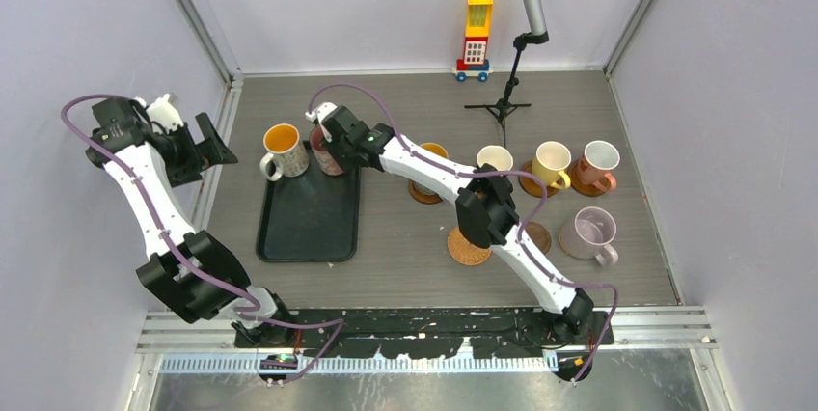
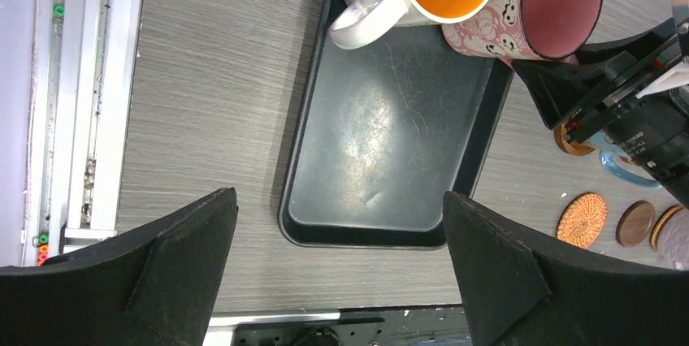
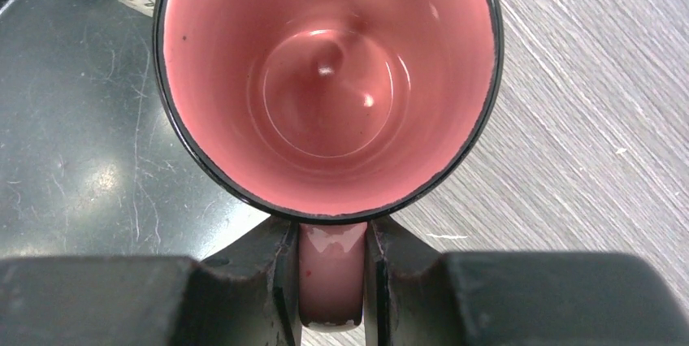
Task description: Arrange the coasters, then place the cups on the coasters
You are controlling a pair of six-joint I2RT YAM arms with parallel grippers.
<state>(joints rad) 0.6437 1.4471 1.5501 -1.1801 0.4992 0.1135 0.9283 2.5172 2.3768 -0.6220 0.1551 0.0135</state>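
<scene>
My right gripper (image 3: 331, 257) is shut on the handle of the patterned pink cup (image 3: 329, 78), which stands upright over the right edge of the black tray (image 3: 73, 159). From above, this cup (image 1: 326, 150) is at the tray's far right corner, next to the patterned white cup (image 1: 282, 149) with the orange inside. My left gripper (image 1: 207, 146) hangs open and empty left of the tray; its wrist view shows the jaws wide apart (image 2: 337, 196). A woven coaster (image 1: 469, 245) and a darker coaster (image 1: 536, 235) lie bare. Yellow (image 1: 553, 162) and pink (image 1: 598, 165) cups sit on coasters.
A lilac cup (image 1: 590, 232) stands at the right, and a pale-inside cup (image 1: 495, 158) sits behind my right arm. An orange-inside cup (image 1: 432, 151) rests on a coaster, partly hidden. A toy block tower (image 1: 476, 37) and a microphone stand (image 1: 502, 102) are at the back.
</scene>
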